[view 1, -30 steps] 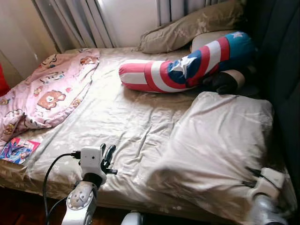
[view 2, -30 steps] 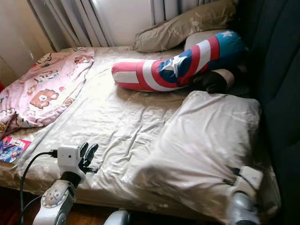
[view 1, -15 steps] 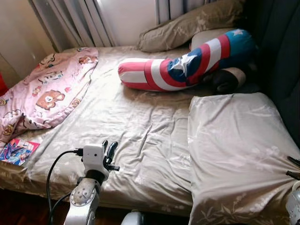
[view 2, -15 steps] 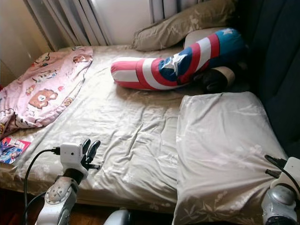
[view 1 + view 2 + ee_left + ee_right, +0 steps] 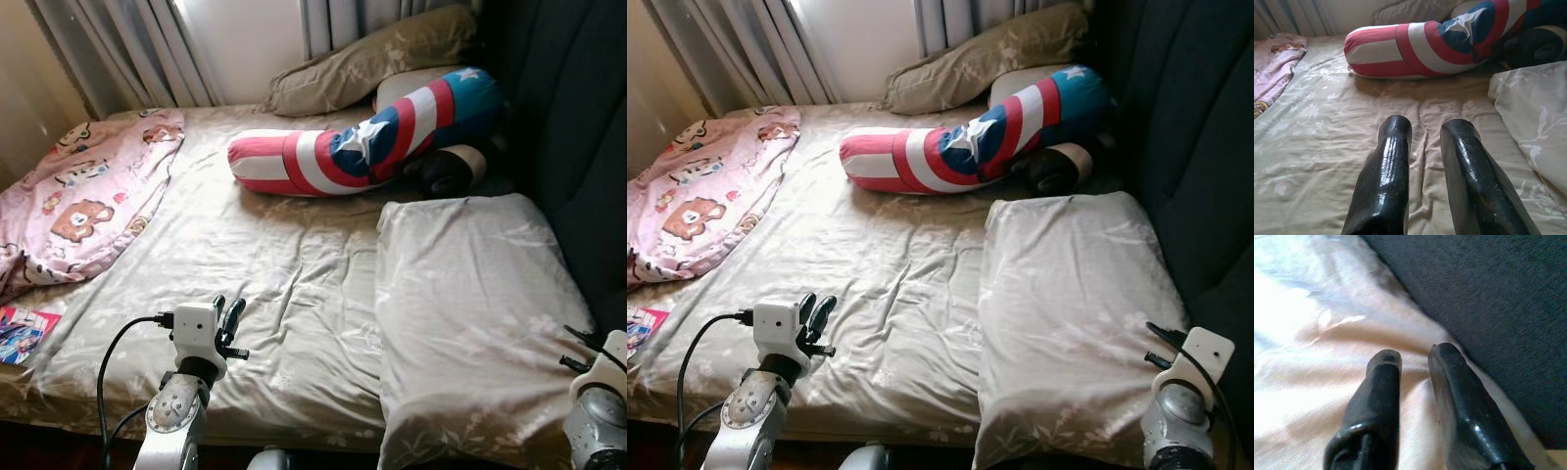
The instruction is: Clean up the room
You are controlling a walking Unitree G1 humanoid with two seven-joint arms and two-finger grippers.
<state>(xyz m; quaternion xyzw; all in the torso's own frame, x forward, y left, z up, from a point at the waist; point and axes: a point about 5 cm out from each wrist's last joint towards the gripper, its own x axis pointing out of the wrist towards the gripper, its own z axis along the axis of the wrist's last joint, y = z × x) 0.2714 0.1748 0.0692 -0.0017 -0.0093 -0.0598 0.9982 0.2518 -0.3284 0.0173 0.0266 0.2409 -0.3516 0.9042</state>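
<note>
A large beige pillow (image 5: 470, 313) lies flat on the right side of the bed. My right gripper (image 5: 1161, 345) hovers at its near right corner beside the dark headboard (image 5: 1488, 298), open, with nothing between its fingers (image 5: 1383, 377). My left gripper (image 5: 227, 318) hangs over the bed's near edge, open and empty, pointing along the sheet toward a red, white and blue star bolster (image 5: 1420, 41). A pink cartoon blanket (image 5: 78, 196) is rumpled at the left.
A second beige pillow (image 5: 372, 59) leans at the far end under the curtains (image 5: 118, 49). A dark round cushion (image 5: 441, 168) sits beside the bolster. A colourful magazine (image 5: 22, 333) lies on the bed's near left edge. The wrinkled sheet (image 5: 255, 255) is bare in the middle.
The beige pillow, bunched up at my right gripper a second ago, now lies flat; the right gripper has let go and pulled back. The camera has shifted slightly.
</note>
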